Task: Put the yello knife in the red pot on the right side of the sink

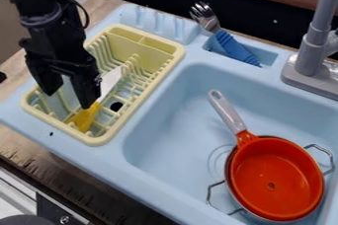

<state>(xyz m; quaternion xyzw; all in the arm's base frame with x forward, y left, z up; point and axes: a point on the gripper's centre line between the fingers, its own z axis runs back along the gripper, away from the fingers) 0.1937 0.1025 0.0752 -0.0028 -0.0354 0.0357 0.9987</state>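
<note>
At upper left, the gripper (68,98) has its fingers spread over the rack (143,95), where the yellow knife (84,119) lies among prongs (135,63) that could snag it. A low carry could knock the red pot (274,179), lower right

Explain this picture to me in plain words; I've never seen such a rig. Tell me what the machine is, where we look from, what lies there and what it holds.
The machine is a black robot arm. A fixed camera looks down at a slant on a light blue toy sink. The arm's gripper hangs over a pale yellow dish rack, its fingers apart, apparently holding nothing. The yellow-handled knife lies in that rack, near one fingertip. In the basin is a red pot, wire handles showing around it. A blue-handled fork rests in a recess at the rim, near the grey faucet.
</note>
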